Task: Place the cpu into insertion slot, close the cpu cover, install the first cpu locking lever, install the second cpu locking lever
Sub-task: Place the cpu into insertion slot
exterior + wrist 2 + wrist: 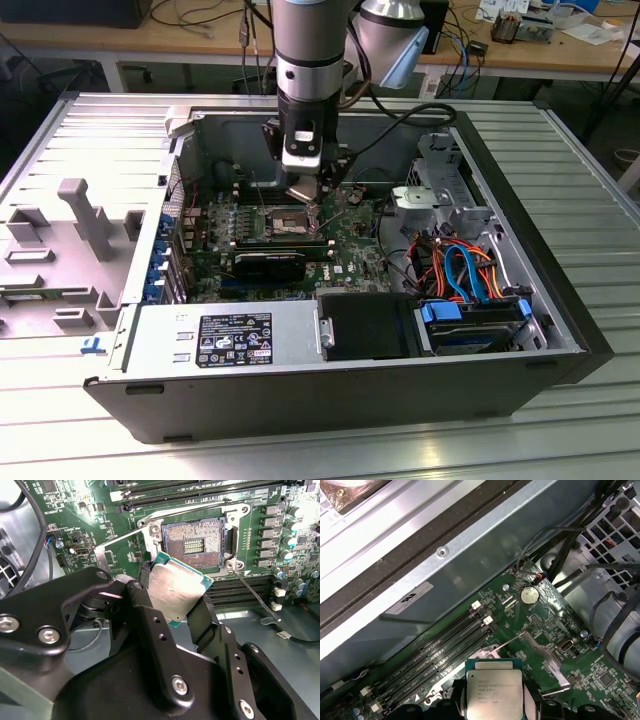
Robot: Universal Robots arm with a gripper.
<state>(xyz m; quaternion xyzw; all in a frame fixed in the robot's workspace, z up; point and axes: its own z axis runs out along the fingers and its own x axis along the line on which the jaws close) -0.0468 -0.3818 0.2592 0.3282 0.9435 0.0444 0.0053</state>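
— Where's the cpu?
— Pinched between the fingers of the gripper, close by the insertion slot and not yet seated. The slot's dark centre lies bare.

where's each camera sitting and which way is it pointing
Exterior view: off the arm, above the open computer case, looking down into it; shows the arm and pincer.
Second wrist view: on the wrist, looking past the black fingers, which clamp the cpu, at the insertion slot.
First wrist view: on the wrist, looking across the memory slots to a metal wall; pincer parts flank the cpu.
Shared: both wrist views show the cpu.
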